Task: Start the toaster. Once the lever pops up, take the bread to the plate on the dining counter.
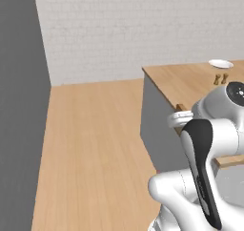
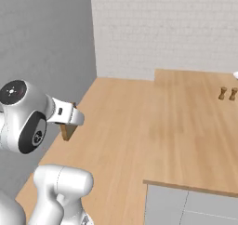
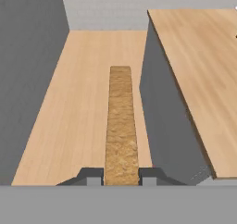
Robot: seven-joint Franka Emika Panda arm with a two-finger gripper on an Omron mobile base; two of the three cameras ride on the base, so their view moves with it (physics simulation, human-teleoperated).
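My gripper (image 3: pixel 121 176) is shut on the bread (image 3: pixel 121 121), a golden-brown slice seen edge-on that runs straight out between the two fingertips (image 3: pixel 92 176). From the left base view the bread (image 1: pixel 181 107) pokes out above the white hand, close to the near corner of the dining counter (image 1: pixel 190 84). The right base view has the slice (image 2: pixel 68 131) hanging under the hand (image 2: pixel 69 118), over the floor. The white plate (image 1: pixel 220 63) sits far back on the dining counter. The toaster is out of view.
Two small brown shakers (image 1: pixel 220 78) stand on the counter just in front of the plate, also seen as shakers (image 2: pixel 228 93). The counter's grey side panel (image 3: pixel 159 116) is close on the right. A grey wall (image 1: pixel 21 106) bounds the wood floor (image 1: pixel 95 144) on the left.
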